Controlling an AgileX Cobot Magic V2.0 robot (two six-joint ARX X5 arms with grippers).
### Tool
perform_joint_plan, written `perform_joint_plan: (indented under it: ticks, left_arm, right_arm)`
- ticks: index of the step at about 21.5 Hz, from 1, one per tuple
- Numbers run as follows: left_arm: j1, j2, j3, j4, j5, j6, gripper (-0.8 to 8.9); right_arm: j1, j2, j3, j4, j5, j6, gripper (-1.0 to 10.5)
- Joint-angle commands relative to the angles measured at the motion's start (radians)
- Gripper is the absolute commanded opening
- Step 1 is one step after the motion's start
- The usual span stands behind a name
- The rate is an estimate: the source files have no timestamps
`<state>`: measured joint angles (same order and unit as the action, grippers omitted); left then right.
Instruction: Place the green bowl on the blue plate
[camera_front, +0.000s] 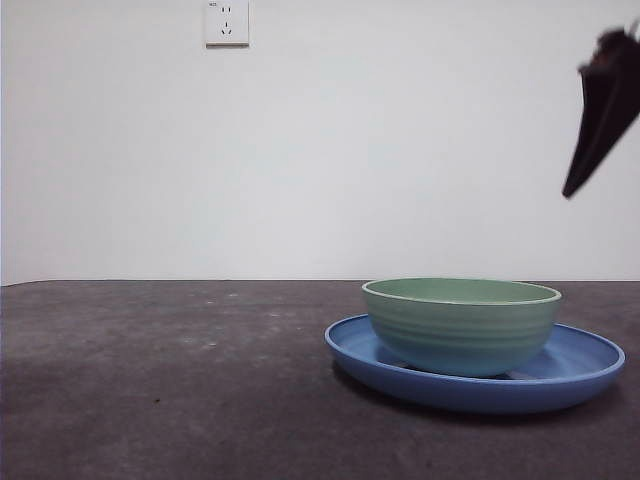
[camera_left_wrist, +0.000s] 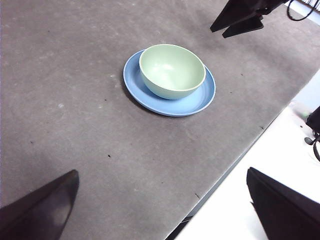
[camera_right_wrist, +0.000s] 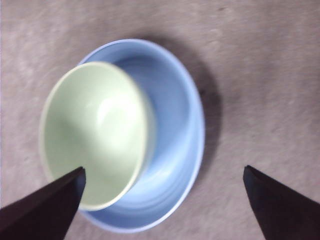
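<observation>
Sitting upright on the blue plate (camera_front: 590, 372), the green bowl (camera_front: 462, 325) is resting released; your right gripper (camera_right_wrist: 162, 192) is hovering above with fingers apart, left gripper (camera_left_wrist: 160, 205) likewise spread.

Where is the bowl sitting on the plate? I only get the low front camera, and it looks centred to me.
Observer: Not quite. From the right wrist view the green bowl sits off-centre on the blue plate, leaving a wide bare crescent on one side.
Visitor: Is anything inside the bowl? I only see its outside.
Observer: No, the left wrist view looks down into it and the inside is bare.
Visitor: And that black tip at my top corner, is it holding anything?
Observer: It looks like the right gripper, which hangs above the dishes with its jaws spread wide and nothing between them.
Visitor: Is there a second arm?
Observer: Yes, the left gripper hangs farther from the dishes, open too.
</observation>
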<state>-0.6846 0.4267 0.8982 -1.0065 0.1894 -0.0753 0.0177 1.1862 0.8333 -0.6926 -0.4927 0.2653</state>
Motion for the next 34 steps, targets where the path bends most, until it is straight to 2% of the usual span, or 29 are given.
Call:
perform_joint_plan:
  ticks: [1,9,16,18,22,25,27,30,34]
  left_arm:
    - [-0.005,0.004,0.004,0.005,0.005,0.012,5.66]
    - [-0.005,0.004,0.004,0.004,0.005,0.011,5.66]
    - [-0.005,0.004,0.004,0.004,0.005,0.011,5.66]
    - [-0.005,0.004,0.004,0.004,0.005,0.011,5.62]
    - [-0.005,0.004,0.004,0.004,0.005,0.011,5.62]
    - [-0.005,0.004,0.004,-0.002,0.005,0.011,5.62]
    - [-0.005,0.004,0.004,-0.008,0.005,0.011,5.62]
    - [-0.005,0.004,0.004,-0.022,0.005,0.011,5.62]
    - [-0.005,0.004,0.004,-0.026,0.005,0.011,5.62]
  right_arm:
    - [-0.025,0.065,0.016,0.026,0.002,-0.032,4.8]
    - [-0.038,0.235,0.016,0.074,-0.029,-0.113,2.7]
    - [-0.032,0.362,0.016,0.162,-0.106,-0.146,2.5]
    - [-0.029,0.391,0.016,0.176,-0.135,-0.159,2.1]
    - [-0.026,0.426,0.016,0.188,-0.14,-0.177,1.9]
    - [-0.026,0.448,0.016,0.188,-0.154,-0.195,1.0]
    - [-0.026,0.46,0.016,0.183,-0.164,-0.195,0.9]
    - [-0.026,0.469,0.016,0.176,-0.163,-0.195,0.1]
    - [-0.026,0.467,0.016,0.175,-0.163,-0.185,0.1]
